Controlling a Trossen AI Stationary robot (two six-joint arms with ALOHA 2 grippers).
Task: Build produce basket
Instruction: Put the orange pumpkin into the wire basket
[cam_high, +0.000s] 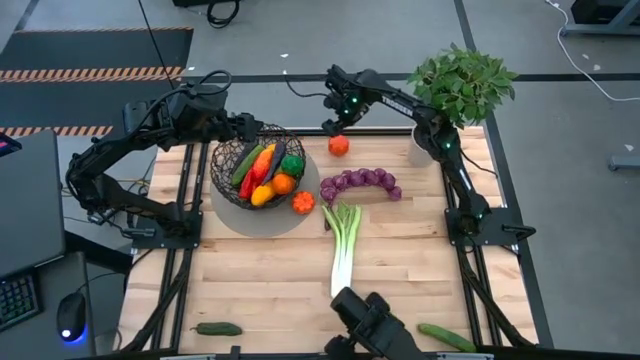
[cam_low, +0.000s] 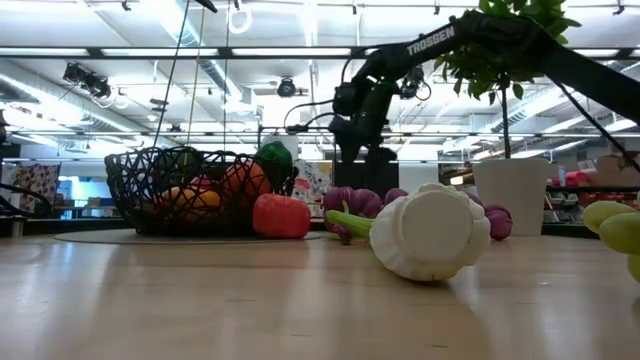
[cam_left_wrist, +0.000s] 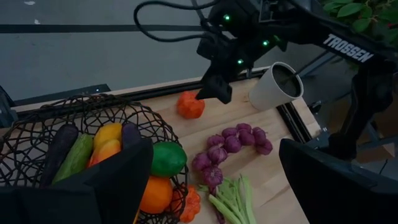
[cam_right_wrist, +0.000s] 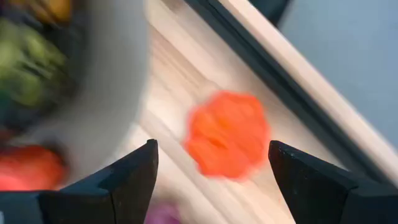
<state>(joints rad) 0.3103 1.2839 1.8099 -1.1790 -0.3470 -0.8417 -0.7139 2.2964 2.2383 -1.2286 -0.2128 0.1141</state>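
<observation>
Hovering with fingers apart above the orange pepper (cam_high: 339, 145) at upper centre of the high view, the right gripper (cam_high: 334, 124) should drop straight, centre it between the fingers, then close gently. Left of it, the wire basket (cam_high: 228, 157) on its grey mat (cam_high: 300, 222) holds mixed produce (cam_high: 266, 170). The left gripper (cam_high: 250, 126) waits spread over the basket's upper rim.

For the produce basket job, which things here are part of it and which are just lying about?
Part of the job: basket, already part filled; orange pepper under the open right gripper; string of purple onions; leek; two cucumbers at the near edge; open left gripper by the basket.

Lying about: potted plant.
</observation>
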